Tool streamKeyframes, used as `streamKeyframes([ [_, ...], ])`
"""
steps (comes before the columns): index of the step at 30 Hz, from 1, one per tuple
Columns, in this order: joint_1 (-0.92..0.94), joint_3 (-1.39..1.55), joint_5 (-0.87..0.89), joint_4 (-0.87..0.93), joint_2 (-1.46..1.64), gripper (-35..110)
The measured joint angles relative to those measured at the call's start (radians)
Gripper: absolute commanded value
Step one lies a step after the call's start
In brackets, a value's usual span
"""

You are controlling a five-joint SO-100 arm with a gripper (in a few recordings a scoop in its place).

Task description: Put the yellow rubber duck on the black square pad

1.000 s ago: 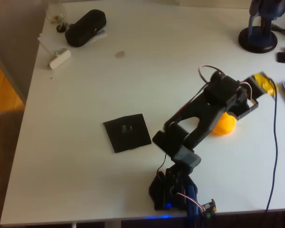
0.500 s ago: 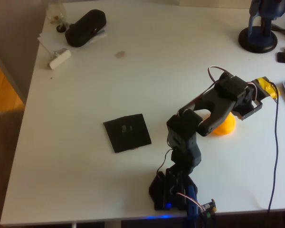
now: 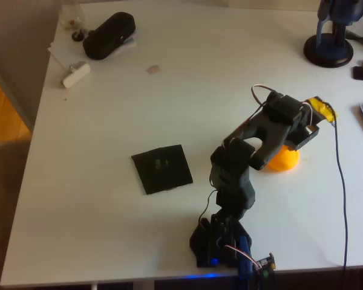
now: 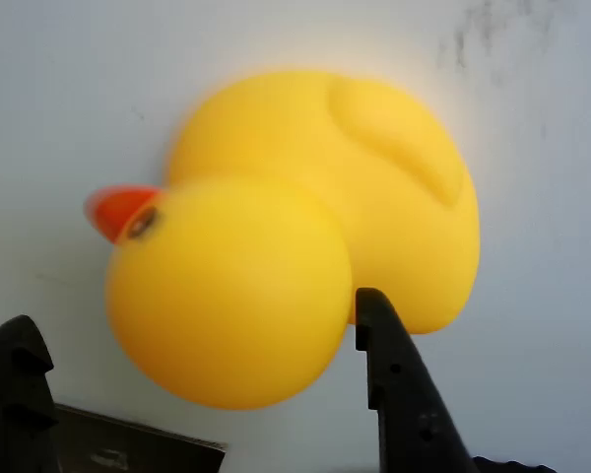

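Now we hover the gripper (image 4: 192, 340), fingers spread, over the duck (image 4: 305, 227) on the table (image 3: 169, 109), right of the pad (image 3: 162, 168); next we pinch its head.

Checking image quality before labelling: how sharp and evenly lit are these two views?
Overhead view: soft, slightly grainy, the table washed out towards the top. Wrist view: the yellow rubber duck is close and mildly blurred, its upper edge glaring; the dark fingers are silhouetted.
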Motion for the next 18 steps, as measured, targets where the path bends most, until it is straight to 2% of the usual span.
streamKeyframes([
  [9, 0.002, 0.006, 0.000, 0.000, 0.000, 34],
  [18, 0.002, 0.006, 0.000, 0.000, 0.000, 17],
])
